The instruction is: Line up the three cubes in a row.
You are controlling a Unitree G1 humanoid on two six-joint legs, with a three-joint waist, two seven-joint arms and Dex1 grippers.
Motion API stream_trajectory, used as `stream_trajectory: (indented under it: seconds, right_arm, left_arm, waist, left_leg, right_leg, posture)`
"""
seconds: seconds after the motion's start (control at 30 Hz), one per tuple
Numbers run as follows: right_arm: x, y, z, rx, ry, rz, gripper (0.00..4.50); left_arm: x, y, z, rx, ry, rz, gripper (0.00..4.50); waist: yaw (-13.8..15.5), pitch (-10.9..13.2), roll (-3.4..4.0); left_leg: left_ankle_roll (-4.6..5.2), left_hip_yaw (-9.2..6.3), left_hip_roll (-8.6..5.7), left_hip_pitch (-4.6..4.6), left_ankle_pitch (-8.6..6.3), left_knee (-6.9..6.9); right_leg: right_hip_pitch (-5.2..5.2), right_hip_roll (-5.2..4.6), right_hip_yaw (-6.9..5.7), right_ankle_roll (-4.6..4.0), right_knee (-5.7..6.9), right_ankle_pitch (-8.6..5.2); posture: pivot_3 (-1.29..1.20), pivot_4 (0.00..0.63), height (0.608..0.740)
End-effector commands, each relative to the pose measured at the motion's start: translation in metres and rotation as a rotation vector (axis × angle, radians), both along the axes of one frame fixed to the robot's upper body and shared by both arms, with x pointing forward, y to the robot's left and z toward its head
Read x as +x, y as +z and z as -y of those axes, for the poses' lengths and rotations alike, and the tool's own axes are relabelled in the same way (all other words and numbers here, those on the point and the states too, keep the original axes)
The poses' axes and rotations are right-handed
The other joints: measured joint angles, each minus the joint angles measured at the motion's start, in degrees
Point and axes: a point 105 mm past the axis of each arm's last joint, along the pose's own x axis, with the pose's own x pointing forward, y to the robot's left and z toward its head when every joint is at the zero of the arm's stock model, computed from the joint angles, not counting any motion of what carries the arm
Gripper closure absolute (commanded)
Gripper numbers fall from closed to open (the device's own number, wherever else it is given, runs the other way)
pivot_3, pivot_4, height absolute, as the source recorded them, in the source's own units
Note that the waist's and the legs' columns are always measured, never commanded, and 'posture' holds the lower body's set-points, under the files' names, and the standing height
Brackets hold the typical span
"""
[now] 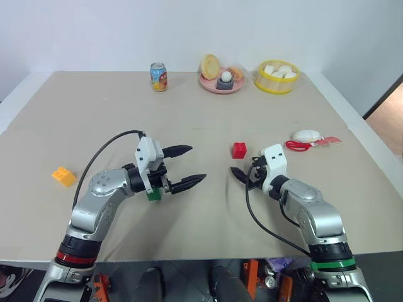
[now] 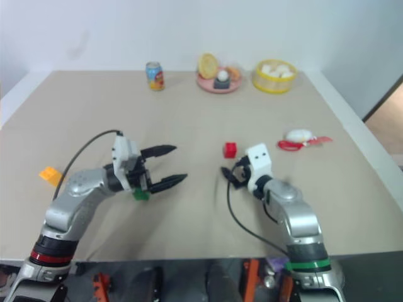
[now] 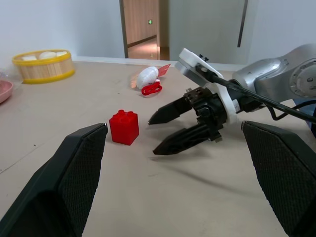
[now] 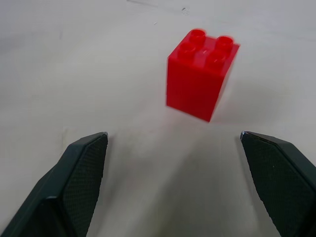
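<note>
Nearby, red cube sits just beyond the spread right claw; left claw also spread.

Beige surface with pale edges, plain white wall behind it, wooden door beyond, brown floor at right

Three cubes on table, one centre, one far left, one between, can behind
</note>
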Motion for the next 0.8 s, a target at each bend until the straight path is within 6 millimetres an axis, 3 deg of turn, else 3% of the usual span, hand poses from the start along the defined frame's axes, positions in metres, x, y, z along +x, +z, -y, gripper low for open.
stream_trajectory:
  seconds: [0.03, 0.33, 0.8]
  right_arm:
    - [0.006, 0.016, 0.004, 0.020, -0.036, 0.069, 0.05]
    - [0.009, 0.011, -0.005, 0.042, -0.036, 0.064, 0.05]
    - [0.031, 0.008, -0.002, 0.072, -0.144, 0.057, 0.05]
  left_arm:
    - [0.000, 0.006, 0.000, 0.032, -0.007, 0.048, 0.00]
    - [0.004, 0.006, 0.000, 0.044, 0.004, 0.054, 0.00]
    - [0.002, 0.010, 0.000, 0.022, 0.031, 0.062, 0.00]
  waist:
    - [0.0, 0.0, 0.00]
    - [0.0, 0.0, 0.00]
    - [-0.1, 0.0, 0.00]
  left_leg:
    - [0.00, -0.01, 0.00, 0.00, 0.00, -0.01]
    - [0.00, -0.01, 0.00, -0.03, 0.00, -0.01]
    - [0.00, -0.01, 0.00, -0.03, 0.00, -0.01]
  right_leg:
    - [0.00, 0.00, 0.00, 0.00, 0.00, 0.00]
    - [-0.01, 0.00, 0.00, 0.01, 0.00, -0.01]
    - [-0.01, 0.00, 0.00, 0.01, -0.01, 0.00]
  posture:
    - [0.00, 0.150, 0.740]
    - [0.00, 0.150, 0.740]
    - [0.00, 0.150, 0.740]
